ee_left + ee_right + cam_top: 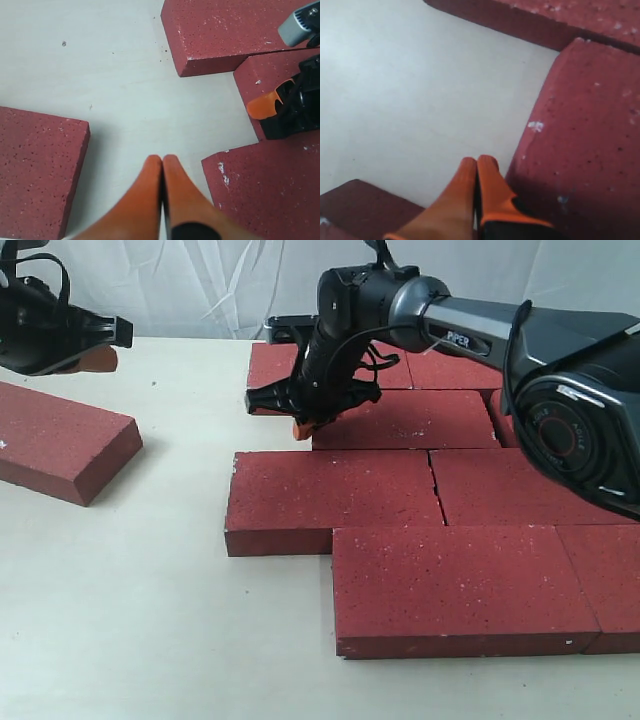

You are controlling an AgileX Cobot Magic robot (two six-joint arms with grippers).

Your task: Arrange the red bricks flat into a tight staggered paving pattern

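Several dark red bricks [420, 485] lie flat in staggered rows at the centre and right of the table. One more red brick [60, 440] lies apart at the left, also seen as the brick [35, 170] in the left wrist view. My right gripper [305, 427] is shut and empty, its orange tips down at the left end of the second-row brick [405, 420], right beside that brick's edge [580, 125]. My left gripper [162, 161] is shut and empty, raised over bare table between the loose brick and the paved group; in the exterior view it [95, 355] hangs at the far left.
The white tabletop [170, 570] stretches between the loose brick and the paved group and along the front. A white cloth backdrop [200, 280] stands behind the table. The right arm [480, 330] reaches across over the back rows.
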